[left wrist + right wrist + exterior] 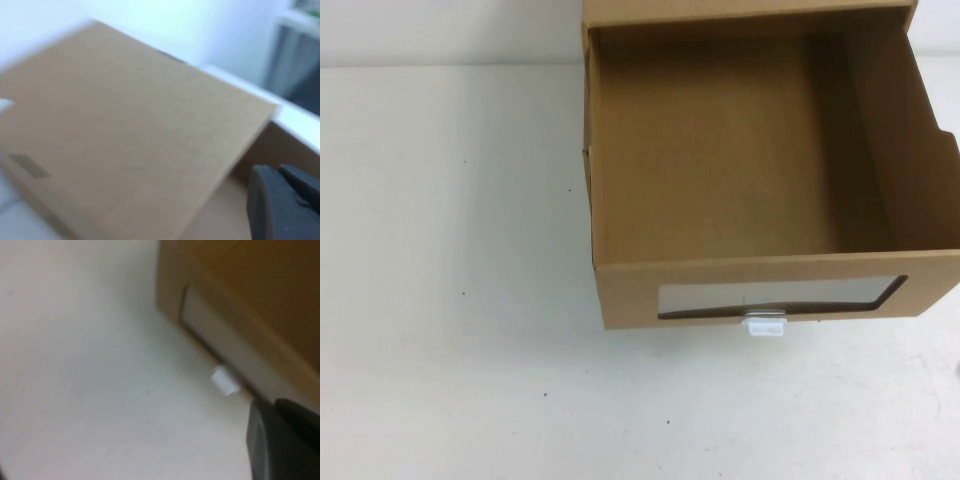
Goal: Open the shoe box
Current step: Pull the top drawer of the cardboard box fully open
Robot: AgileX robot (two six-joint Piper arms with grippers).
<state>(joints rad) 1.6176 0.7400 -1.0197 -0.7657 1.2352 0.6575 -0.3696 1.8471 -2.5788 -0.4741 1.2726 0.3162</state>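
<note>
High view: I look down on the box (620, 290), which sits toward 1 o'clock on the white counter (450, 300) and is cut off at 12 and 3 o'clock.
Box state: it is open, with its top uncovered and the brown inner floor and four walls in plain sight.
Front wall: this faces 6 o'clock and carries a long clear window (780, 297).
Tab: a small white tab (765, 326) juts from the front wall's lower edge at 6 o'clock, just under the window.
Right tool: the right tool (282, 440) shows only in its own wrist view as a dark shape over the counter before the box front. It is near the tab but apart from it, closed, and has hold of nothing.
Left tool: the left tool (285, 205) shows only in its own wrist view, close by the edge of a flat cardboard panel of the box. I cannot tell whether it is open or closed.
</note>
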